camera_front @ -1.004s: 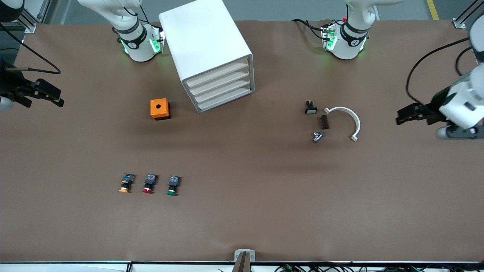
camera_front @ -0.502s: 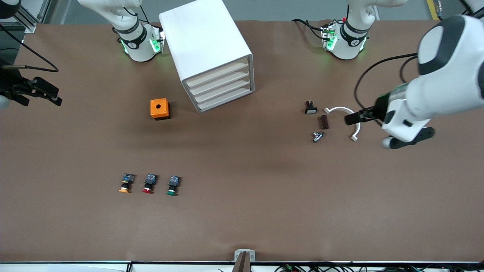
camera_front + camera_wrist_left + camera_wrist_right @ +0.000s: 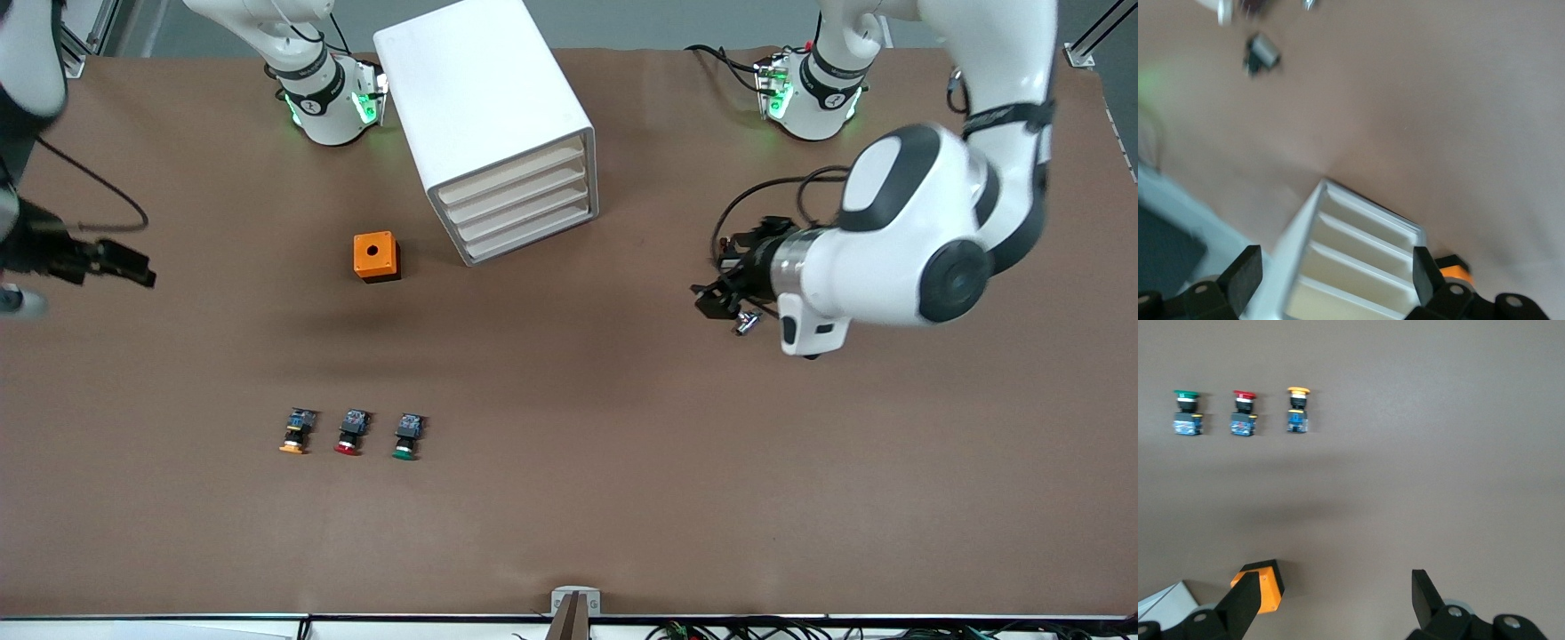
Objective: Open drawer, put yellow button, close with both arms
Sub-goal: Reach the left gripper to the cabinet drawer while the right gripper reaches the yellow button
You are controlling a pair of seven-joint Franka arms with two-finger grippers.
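Note:
The white cabinet (image 3: pixel 484 107) stands at the back of the table, all four drawers shut; the top drawer (image 3: pixel 511 174) is the uppermost cream front. The yellow button (image 3: pixel 294 433) lies near the front camera, toward the right arm's end, beside a red and a green one; it also shows in the right wrist view (image 3: pixel 1297 409). My left gripper (image 3: pixel 717 298) hangs open and empty over small parts, facing the cabinet (image 3: pixel 1351 267). My right gripper (image 3: pixel 129 265) is open and empty over the table's right-arm end.
An orange square box (image 3: pixel 376 256) with a hole sits beside the cabinet, toward the right arm's end. The red button (image 3: pixel 352 433) and green button (image 3: pixel 407 437) lie beside the yellow one. A black part (image 3: pixel 731 250) and a silver part (image 3: pixel 747 323) lie under the left arm.
The left arm has swung in from the table's end toward the cabinet and now covers the white arc part. The right gripper has shifted a little.

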